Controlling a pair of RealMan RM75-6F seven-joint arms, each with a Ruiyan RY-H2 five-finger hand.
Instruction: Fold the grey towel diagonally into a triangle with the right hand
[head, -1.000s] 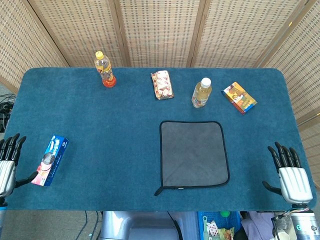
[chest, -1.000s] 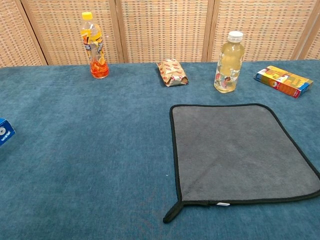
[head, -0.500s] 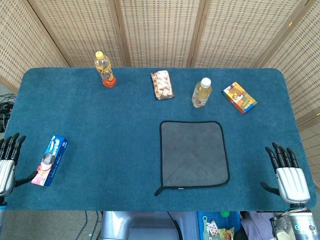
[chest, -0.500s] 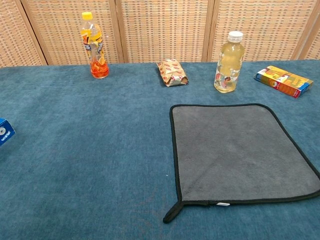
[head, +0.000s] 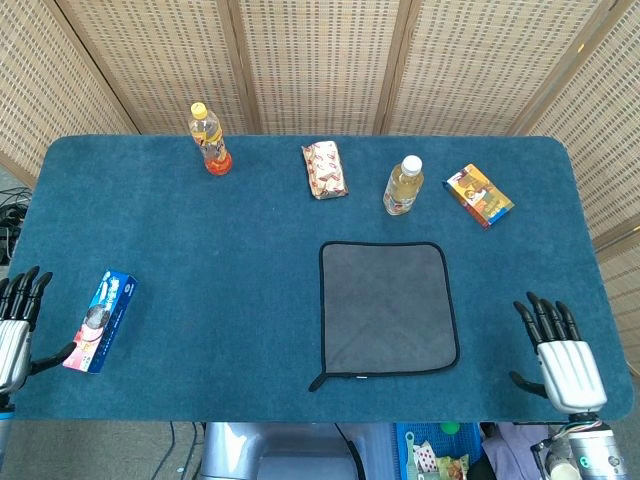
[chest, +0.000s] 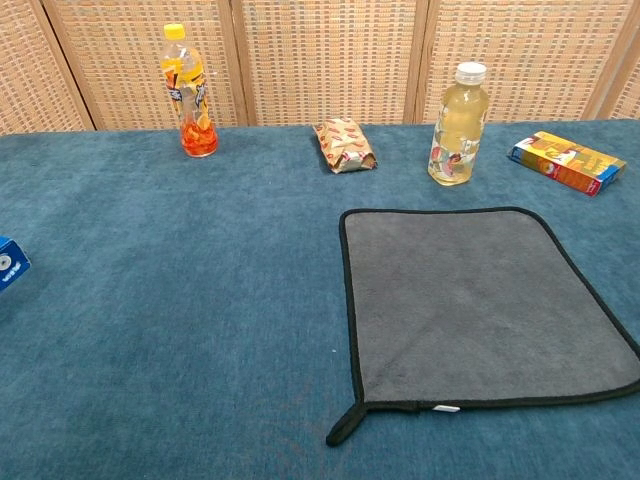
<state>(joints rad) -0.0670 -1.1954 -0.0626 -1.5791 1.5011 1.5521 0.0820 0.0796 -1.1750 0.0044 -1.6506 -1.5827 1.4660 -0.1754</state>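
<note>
The grey towel (head: 388, 307) (chest: 480, 300) with black trim lies flat and unfolded on the blue table, right of centre, a small loop tab at its near-left corner. My right hand (head: 562, 358) hovers at the table's near-right edge, to the right of the towel and apart from it, fingers spread with nothing in them. My left hand (head: 12, 330) stays at the near-left edge, fingers also spread and empty. Neither hand shows in the chest view.
A blue biscuit box (head: 100, 320) lies near my left hand. Along the far side stand an orange-drink bottle (head: 209, 139), a snack packet (head: 325, 170), a yellow-drink bottle (head: 402, 186) just behind the towel, and a colourful box (head: 478, 195).
My right hand has drifted left and toward the table's near edge, closer to the towel. The towel and my left hand have not moved.
</note>
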